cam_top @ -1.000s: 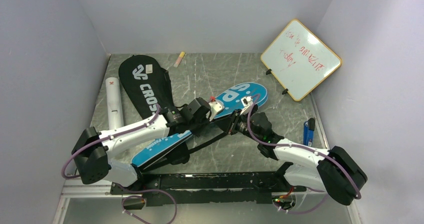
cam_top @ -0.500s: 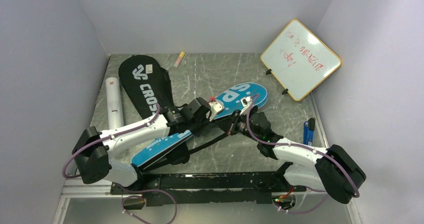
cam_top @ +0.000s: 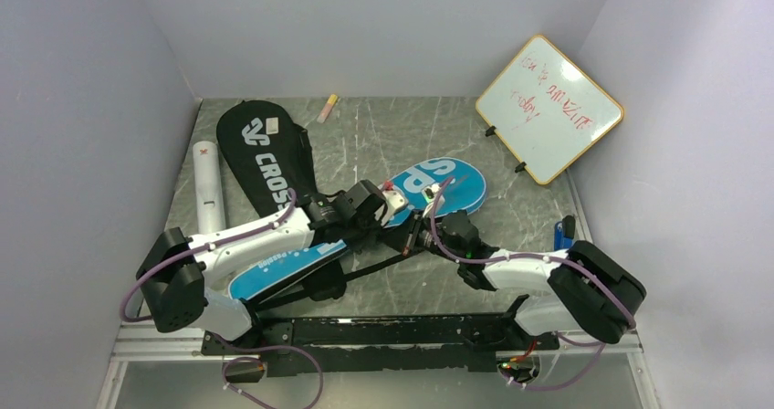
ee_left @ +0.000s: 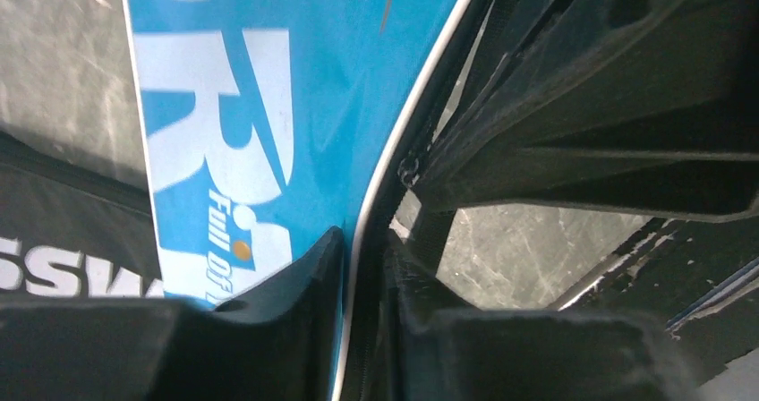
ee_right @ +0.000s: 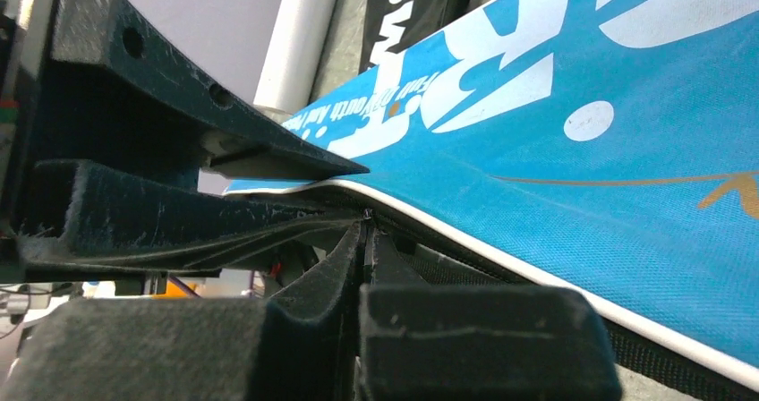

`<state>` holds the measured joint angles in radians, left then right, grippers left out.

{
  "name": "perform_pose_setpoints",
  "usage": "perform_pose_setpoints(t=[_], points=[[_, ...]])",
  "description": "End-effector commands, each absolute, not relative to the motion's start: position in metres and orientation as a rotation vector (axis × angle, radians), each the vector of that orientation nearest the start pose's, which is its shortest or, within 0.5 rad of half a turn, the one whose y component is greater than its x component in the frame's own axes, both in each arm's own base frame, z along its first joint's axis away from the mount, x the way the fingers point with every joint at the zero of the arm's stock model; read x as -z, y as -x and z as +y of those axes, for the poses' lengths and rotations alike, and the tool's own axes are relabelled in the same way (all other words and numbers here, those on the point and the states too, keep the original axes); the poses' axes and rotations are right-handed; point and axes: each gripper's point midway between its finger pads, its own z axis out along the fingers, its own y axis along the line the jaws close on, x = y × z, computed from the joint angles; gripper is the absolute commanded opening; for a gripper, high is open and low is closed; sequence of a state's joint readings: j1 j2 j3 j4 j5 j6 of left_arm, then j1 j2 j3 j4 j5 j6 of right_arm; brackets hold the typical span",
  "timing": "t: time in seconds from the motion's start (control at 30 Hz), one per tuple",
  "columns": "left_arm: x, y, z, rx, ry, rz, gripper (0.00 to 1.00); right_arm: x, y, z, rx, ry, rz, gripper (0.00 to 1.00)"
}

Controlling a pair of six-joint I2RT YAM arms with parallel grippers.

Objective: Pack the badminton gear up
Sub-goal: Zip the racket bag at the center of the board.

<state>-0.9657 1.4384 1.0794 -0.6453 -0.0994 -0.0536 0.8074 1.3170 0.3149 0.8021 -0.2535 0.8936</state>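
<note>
The blue "SPORT" racket cover [cam_top: 438, 179] lies diagonally across the table's middle. My left gripper [cam_top: 394, 210] is opening at its white-piped edge; in the left wrist view [ee_left: 367, 240] the fingers [ee_left: 295, 285] straddle that edge beside the zipper. My right gripper [cam_top: 420, 235] is shut on the cover's zipper pull, and in the right wrist view [ee_right: 367, 235] it sits just under the cover [ee_right: 582, 132]. The black "CROSSWAY" cover [cam_top: 265, 153] lies at the back left, with the white cardboard tube [cam_top: 208, 185] beside it. No rackets or shuttlecocks show.
The wood-framed whiteboard [cam_top: 549, 108] leans in the back right corner. The small pink-yellow marker [cam_top: 327, 108] lies at the back wall. A blue and black object [cam_top: 564, 235] lies by the right wall. Walls close in the table on three sides.
The right gripper and the blue cover have shifted left and towards the near edge. The right gripper has drawn in closer to the left gripper along the cover's edge.
</note>
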Motion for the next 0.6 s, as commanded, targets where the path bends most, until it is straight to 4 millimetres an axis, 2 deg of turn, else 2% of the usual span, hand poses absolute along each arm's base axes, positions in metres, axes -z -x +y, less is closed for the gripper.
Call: perform_pose_setpoints(t=[0.0, 0.07, 0.1, 0.17, 0.27, 0.3, 0.4, 0.5, 0.57], points=[[-0.150, -0.224, -0.297, 0.361, -1.008, 2.203, 0.40, -0.145, -0.198, 0.318, -1.445, 0.094, 1.942, 0.00], [-0.156, -0.226, -0.293, 0.344, -0.968, 2.191, 0.64, -0.138, -0.213, 0.304, -1.381, 0.037, 1.970, 0.00], [-0.159, -0.227, -0.291, 0.348, -0.953, 2.183, 0.70, -0.137, -0.219, 0.297, -1.366, 0.014, 1.976, 0.00], [-0.166, -0.225, -0.290, 0.367, -0.927, 2.173, 0.75, -0.138, -0.235, 0.280, -1.358, -0.031, 1.969, 0.00], [-0.171, -0.222, -0.283, 0.361, -0.879, 2.201, 0.76, -0.136, -0.258, 0.261, -1.322, -0.062, 1.991, 0.00], [-0.169, -0.220, -0.279, 0.348, -0.866, 2.223, 0.77, -0.136, -0.265, 0.256, -1.311, -0.064, 1.998, 0.00], [-0.157, -0.218, -0.261, 0.260, -0.822, 2.294, 0.92, -0.133, -0.282, 0.244, -1.296, -0.101, 2.007, 0.00], [-0.147, -0.219, -0.238, 0.129, -0.764, 2.332, 0.93, -0.133, -0.298, 0.232, -1.295, -0.145, 2.004, 0.00], [-0.142, -0.216, -0.231, 0.116, -0.756, 2.342, 0.93, -0.134, -0.306, 0.228, -1.300, -0.154, 1.999, 0.00]])
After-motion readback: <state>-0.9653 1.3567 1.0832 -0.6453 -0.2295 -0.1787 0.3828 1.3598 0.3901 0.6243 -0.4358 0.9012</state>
